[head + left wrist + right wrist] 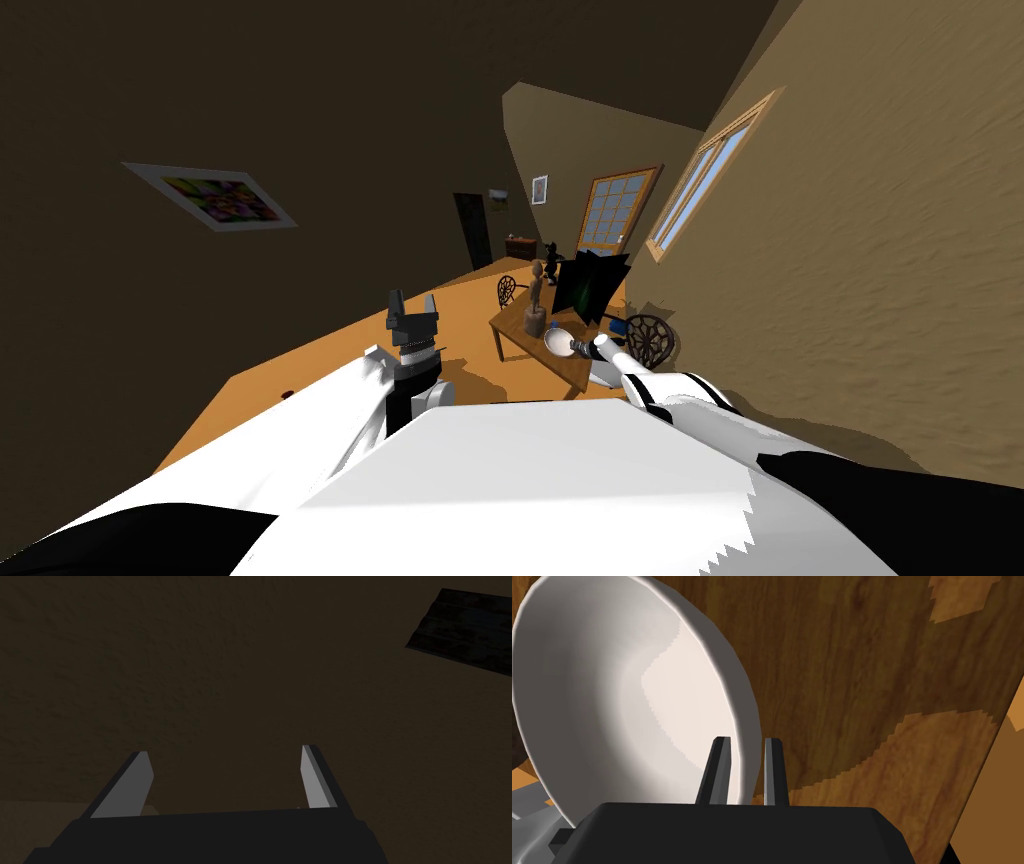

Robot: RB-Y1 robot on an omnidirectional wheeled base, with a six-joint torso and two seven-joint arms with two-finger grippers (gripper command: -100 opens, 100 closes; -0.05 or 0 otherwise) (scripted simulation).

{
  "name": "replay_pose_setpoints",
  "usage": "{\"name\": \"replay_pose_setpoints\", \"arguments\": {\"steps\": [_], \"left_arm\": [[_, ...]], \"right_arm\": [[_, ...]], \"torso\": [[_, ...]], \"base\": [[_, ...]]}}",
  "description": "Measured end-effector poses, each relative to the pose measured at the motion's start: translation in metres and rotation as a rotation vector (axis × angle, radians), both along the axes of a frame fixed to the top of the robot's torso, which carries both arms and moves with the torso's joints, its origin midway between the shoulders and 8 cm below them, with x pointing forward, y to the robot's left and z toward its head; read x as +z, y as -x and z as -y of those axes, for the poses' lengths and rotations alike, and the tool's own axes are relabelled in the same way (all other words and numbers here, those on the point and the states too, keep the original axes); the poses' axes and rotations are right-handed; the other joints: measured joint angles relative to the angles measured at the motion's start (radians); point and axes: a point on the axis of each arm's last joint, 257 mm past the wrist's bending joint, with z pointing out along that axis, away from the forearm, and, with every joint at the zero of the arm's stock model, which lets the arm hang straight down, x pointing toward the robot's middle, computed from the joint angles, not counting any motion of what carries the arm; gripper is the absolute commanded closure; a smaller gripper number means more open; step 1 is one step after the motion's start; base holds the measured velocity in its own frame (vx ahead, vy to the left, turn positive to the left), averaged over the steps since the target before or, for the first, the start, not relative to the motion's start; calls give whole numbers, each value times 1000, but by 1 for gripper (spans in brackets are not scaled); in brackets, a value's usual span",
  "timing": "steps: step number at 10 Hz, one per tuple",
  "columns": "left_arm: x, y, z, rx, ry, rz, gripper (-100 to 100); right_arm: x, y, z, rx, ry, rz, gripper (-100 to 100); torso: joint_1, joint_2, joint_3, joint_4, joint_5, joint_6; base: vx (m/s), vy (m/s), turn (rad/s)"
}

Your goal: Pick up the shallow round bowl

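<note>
The shallow white bowl, on the wooden table, is pinched by its rim, perhaps shallowly, in the narrow jaws of the right gripper, so lift slowly and level; the left gripper gapes wide.

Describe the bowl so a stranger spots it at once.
Near the window stands a wooden table. At its near end is the bowl, rim pinched by the right gripper. It is white and round, unlike the tall brown figurine nearby.

Open tabletop beside the bowl; wooden figure just behind it; chair close alongside the tabletop
</note>
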Motion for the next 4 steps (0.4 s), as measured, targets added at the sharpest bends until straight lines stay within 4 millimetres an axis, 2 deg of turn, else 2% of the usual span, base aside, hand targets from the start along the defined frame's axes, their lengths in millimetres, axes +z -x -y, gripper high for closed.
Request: {"name": "replay_pose_setpoints", "arguments": {"steps": [1, 3, 4], "left_arm": [[0, 0, 0, 0, 0, 0, 0], [0, 0, 0, 0, 0, 0, 0], [0, 0, 0, 0, 0, 0, 0]], "right_arm": [[0, 0, 0, 0, 0, 0, 100], [14, -9, 11, -1, 2, 3, 100], [16, -10, 12, -4, 0, 3, 0]], "torso": [[0, 0, 0, 0, 0, 0], [-1, 4, 3, 2, 1, 0], [0, 3, 2, 1, 0, 0]], "base": [[-17, -12, 49], [-43, -6, 14], [0, 0, 0]]}}
